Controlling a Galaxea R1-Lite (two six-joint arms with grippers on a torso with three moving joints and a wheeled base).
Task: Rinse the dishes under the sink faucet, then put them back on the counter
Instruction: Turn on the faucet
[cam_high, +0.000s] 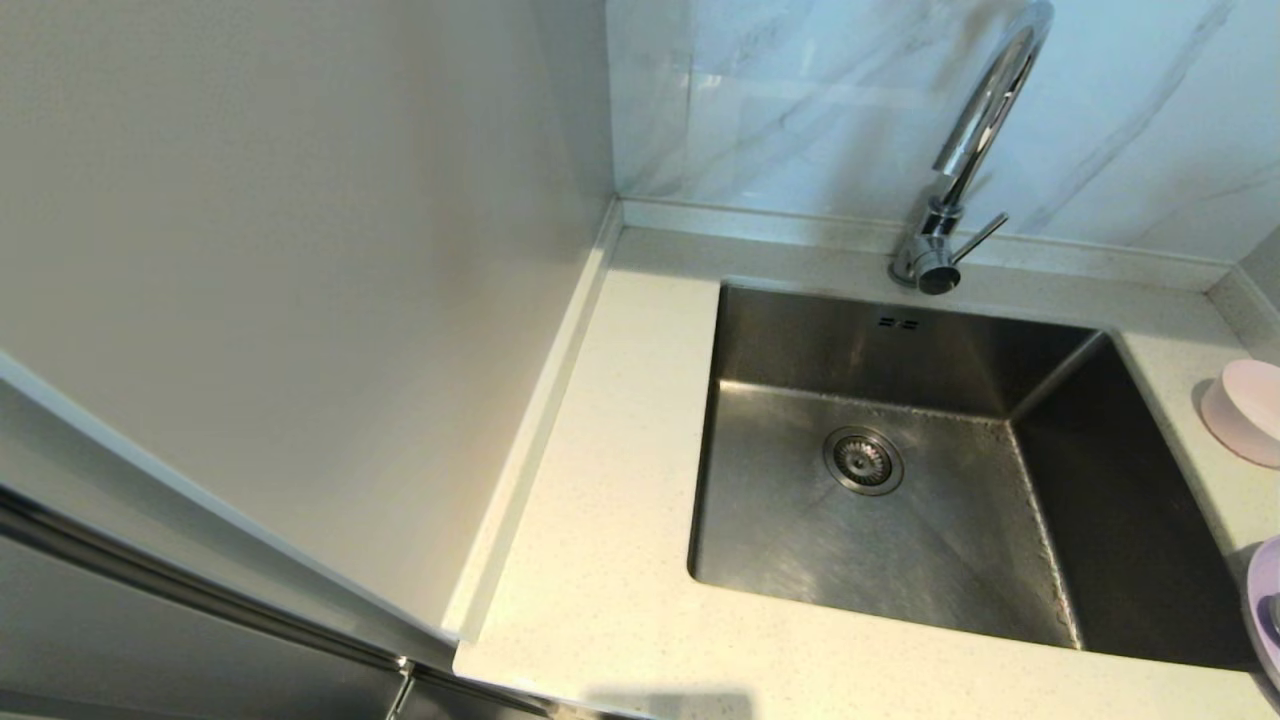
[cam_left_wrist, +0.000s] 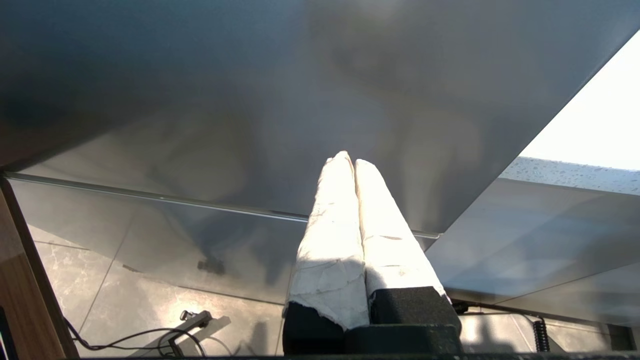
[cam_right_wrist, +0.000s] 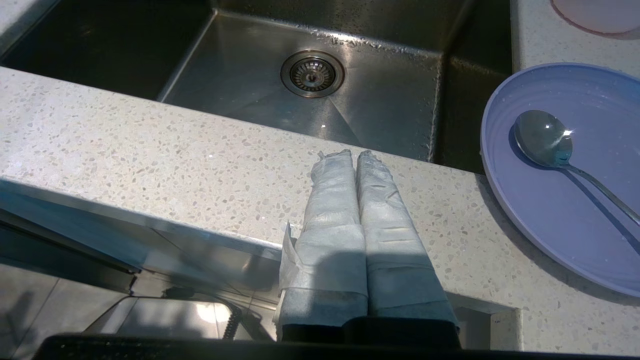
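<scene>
Speckled counter (cam_right_wrist: 150, 145) is seen around the bare sink (cam_high: 880, 500); a spoon (cam_right_wrist: 545, 137) is held in the plate (cam_right_wrist: 550, 210). Both grippers (cam_right_wrist: 349, 156) (cam_left_wrist: 348, 159) are pressed together, empty.

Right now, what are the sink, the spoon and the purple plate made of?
The sink looks like brushed steel: grey, with fine streaks and dull glare. The spoon looks like polished metal, mirror-bright with a sharp glint. The purple plate is smooth and softly glossy, perhaps glazed ceramic, perhaps plastic; its look leaves that open.
</scene>
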